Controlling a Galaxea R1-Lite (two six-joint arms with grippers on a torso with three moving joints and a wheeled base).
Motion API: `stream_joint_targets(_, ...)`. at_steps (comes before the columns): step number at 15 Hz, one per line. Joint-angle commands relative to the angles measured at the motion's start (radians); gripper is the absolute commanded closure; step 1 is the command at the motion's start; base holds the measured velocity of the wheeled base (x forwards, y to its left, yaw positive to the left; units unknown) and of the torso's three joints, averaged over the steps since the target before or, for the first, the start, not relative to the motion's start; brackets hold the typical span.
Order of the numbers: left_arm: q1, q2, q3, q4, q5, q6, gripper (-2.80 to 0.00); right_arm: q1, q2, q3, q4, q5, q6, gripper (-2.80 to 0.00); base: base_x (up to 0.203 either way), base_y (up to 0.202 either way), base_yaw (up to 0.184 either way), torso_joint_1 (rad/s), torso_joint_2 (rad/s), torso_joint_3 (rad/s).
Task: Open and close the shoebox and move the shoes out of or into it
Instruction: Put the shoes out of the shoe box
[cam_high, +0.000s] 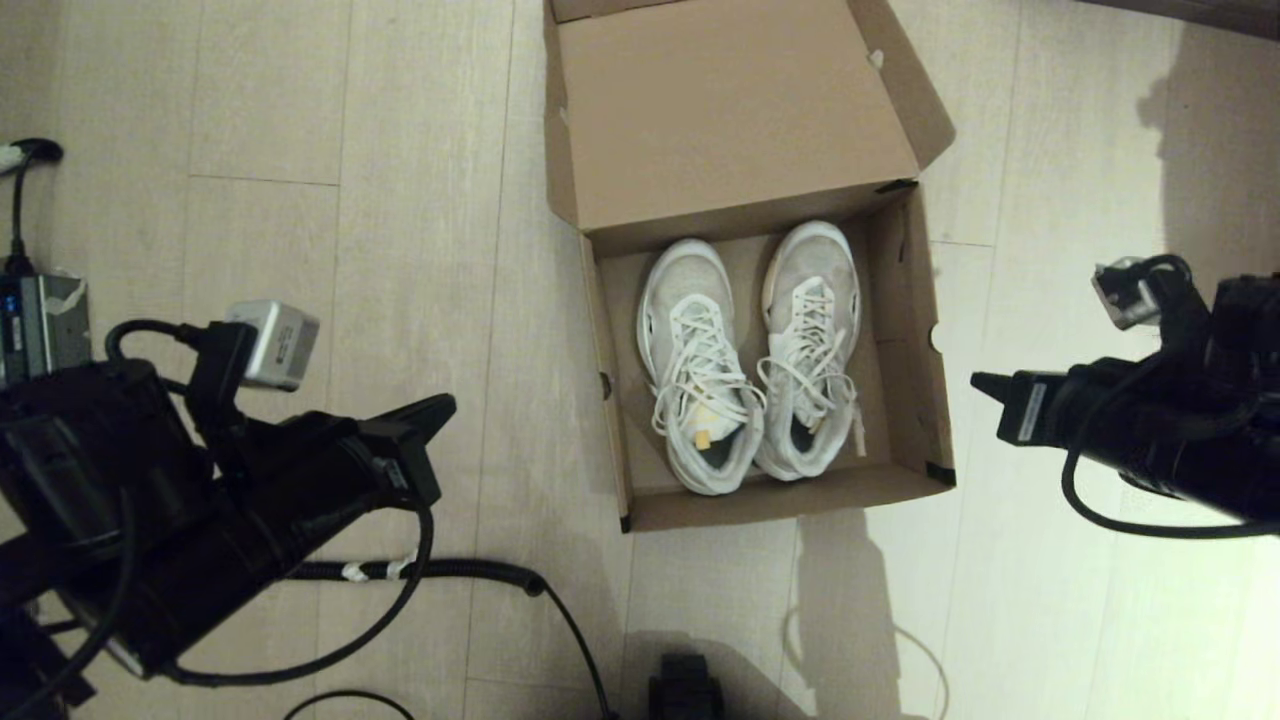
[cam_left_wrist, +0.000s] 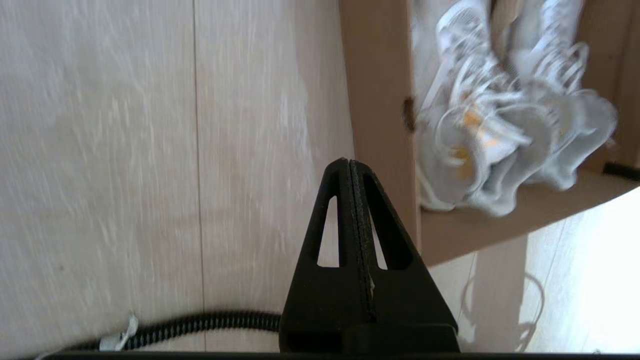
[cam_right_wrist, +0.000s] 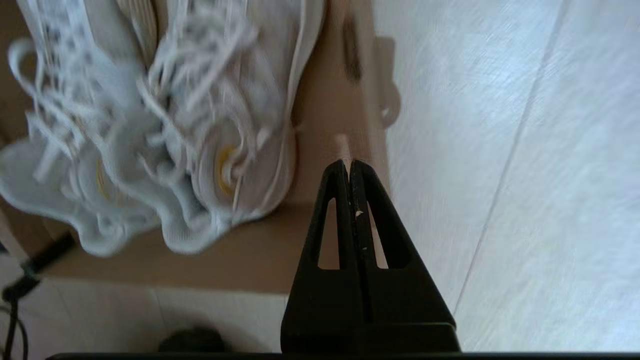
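Observation:
The brown cardboard shoebox stands on the floor in the middle, its hinged lid flipped open to the far side. Both white mesh sneakers lie side by side inside, toes pointing away from me, laces loose. My left gripper hovers shut to the left of the box, apart from its wall, holding nothing. My right gripper hangs shut just off the box's right wall, also holding nothing. The left wrist view shows the box's left wall and the shoes; the right wrist view shows the shoes.
A black corrugated cable runs across the pale wood floor in front of the left arm. A dark object sits at the near edge below the box. A grey device lies at the far left.

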Motion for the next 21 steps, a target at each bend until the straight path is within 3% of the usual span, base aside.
stream_joint_targets(1, 0.004, -0.004, -0.026, -0.006, 0.000, -0.001, 0.00, 0.011, 0.062, 0.047, -0.058, 0.007, 0.000, 0.00, 0.000, 0.000, 0.000, 0.000, 0.00, 0.000)
stream_joint_targets(4, 0.005, 0.036, -0.065, -0.006, -0.001, -0.002, 0.00, 0.054, 0.143, 0.119, -0.229, 0.016, -0.003, 0.00, 0.000, 0.000, 0.000, 0.000, 0.00, 0.000)
stream_joint_targets(9, 0.009, 0.058, -0.060, -0.020, -0.025, -0.011, 0.00, 0.089, 0.198, 0.221, -0.286, 0.038, -0.001, 0.00, 0.000, 0.000, 0.000, 0.000, 0.00, 0.000)
stream_joint_targets(17, 0.010, 0.057, -0.063, -0.020, -0.037, -0.012, 0.00, 0.090, 0.515, 0.360, -0.741, 0.032, -0.022, 0.00, 0.000, 0.000, 0.000, 0.000, 0.00, 0.000)
stream_joint_targets(21, 0.010, 0.057, -0.058, -0.020, -0.037, -0.013, 0.00, 0.090, 0.521, 0.430, -0.788, 0.032, -0.026, 0.00, 0.000, 0.000, 0.000, 0.000, 0.00, 0.000)
